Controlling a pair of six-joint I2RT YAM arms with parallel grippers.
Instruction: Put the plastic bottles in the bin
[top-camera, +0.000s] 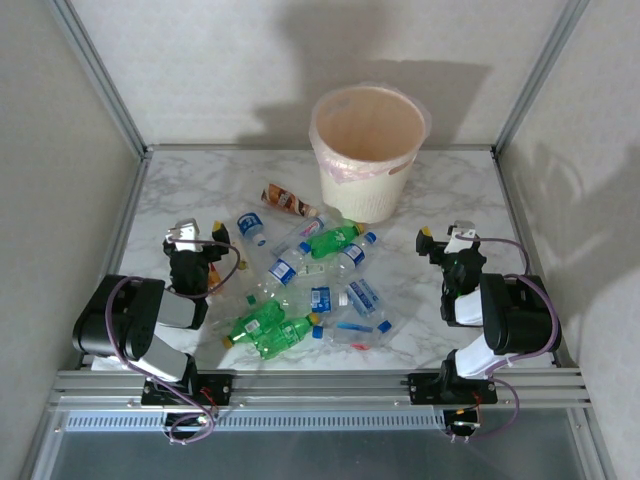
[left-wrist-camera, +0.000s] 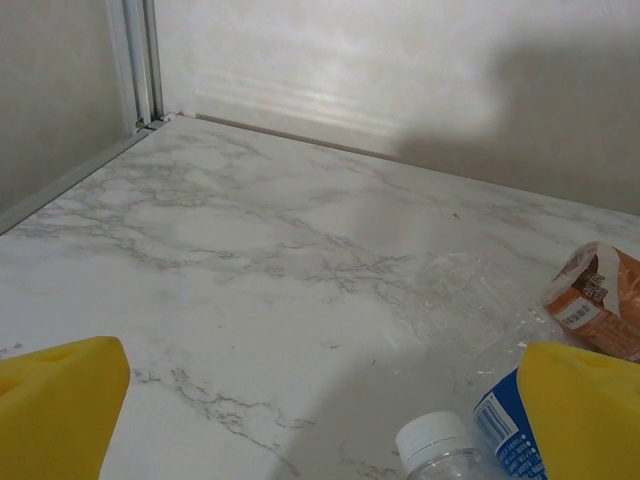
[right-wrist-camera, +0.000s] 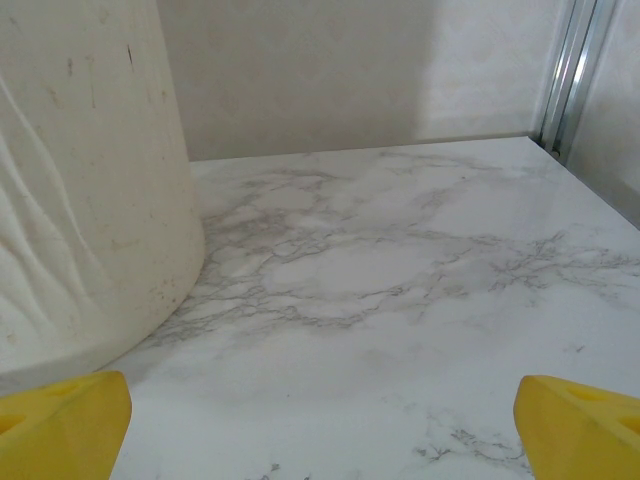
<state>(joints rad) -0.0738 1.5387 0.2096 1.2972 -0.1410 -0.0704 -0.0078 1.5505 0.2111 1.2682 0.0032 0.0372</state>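
On the left, the left gripper (top-camera: 200, 233) hangs with jaws spread wide, holding nothing. Midway across the table (top-camera: 450, 190), the plastic bottles (top-camera: 283, 270) lie heaped, none visible inside the bin (top-camera: 365, 190) just behind them. Farther right, the right gripper (top-camera: 445, 236) is likewise spread and empty. Judging by this, nothing is done; every bottle awaits moving.

bottles (top-camera: 286, 270) crowd centre, bin (top-camera: 365, 192) behind — flanks open
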